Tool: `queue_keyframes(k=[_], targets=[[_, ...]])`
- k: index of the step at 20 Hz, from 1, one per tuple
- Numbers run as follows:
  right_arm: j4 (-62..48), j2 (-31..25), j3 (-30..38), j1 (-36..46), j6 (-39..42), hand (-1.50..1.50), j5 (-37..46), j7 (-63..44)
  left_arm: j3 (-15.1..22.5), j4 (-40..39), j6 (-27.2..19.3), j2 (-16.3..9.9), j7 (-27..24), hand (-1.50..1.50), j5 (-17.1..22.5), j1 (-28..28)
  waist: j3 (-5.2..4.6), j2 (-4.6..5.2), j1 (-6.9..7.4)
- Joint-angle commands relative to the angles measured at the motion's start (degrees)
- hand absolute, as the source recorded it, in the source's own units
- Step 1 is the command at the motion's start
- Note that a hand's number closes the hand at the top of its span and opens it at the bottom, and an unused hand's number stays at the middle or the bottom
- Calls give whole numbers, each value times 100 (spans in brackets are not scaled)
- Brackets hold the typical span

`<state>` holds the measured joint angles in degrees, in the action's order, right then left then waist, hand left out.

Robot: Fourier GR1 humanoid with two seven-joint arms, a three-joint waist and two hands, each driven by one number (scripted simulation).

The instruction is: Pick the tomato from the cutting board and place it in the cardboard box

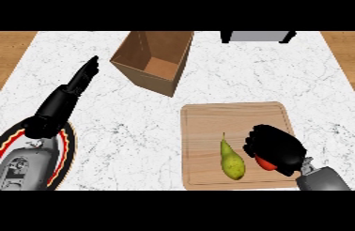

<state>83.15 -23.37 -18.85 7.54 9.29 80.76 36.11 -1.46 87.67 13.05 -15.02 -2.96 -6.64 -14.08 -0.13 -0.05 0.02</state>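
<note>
Head view, looking steeply down. The marble counter [139, 127] is filling most of the field, and I am describing its contents from largest to smallest. The cutting board [208, 127] is lying at the lower right of the counter; the cardboard box [156, 65] is standing well apart from it toward the upper left, with its open mouth facing up and nothing showing inside. My left hand [81, 77] is resting on the left, fingers straight and relaxed, holding nothing; beneath its forearm the rim of a dark plate [69, 145] with red and yellow rings is showing at the lower left. My right hand [277, 148] is sitting over the right part of the board, its fingers curling around the tomato [266, 163], of which only a red sliver is peeking out below the palm. A yellow-green pear [231, 160] is lying on the board just beside that hand, untouched. I am judging the task to be at the grasping stage: the tomato is enclosed but still at board level, so lifting, carrying across to the box and releasing inside are all remaining.
</note>
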Motion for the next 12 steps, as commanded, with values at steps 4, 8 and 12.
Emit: queue_keyframes(k=[4,8,12], targets=[[55,272,45,-45,-700,150,-12,345,-43,475,136,14,6,0,21,493,13,-2,17],[254,1130,-453,-3,-637,150,144,-132,-65,-20,138,50,-109,0,-11,42,12,6,8],[80,2284,-1424,692,262,150,-251,-1577,212,79,212,143,-99,0,-71,-53,12,88,525]])
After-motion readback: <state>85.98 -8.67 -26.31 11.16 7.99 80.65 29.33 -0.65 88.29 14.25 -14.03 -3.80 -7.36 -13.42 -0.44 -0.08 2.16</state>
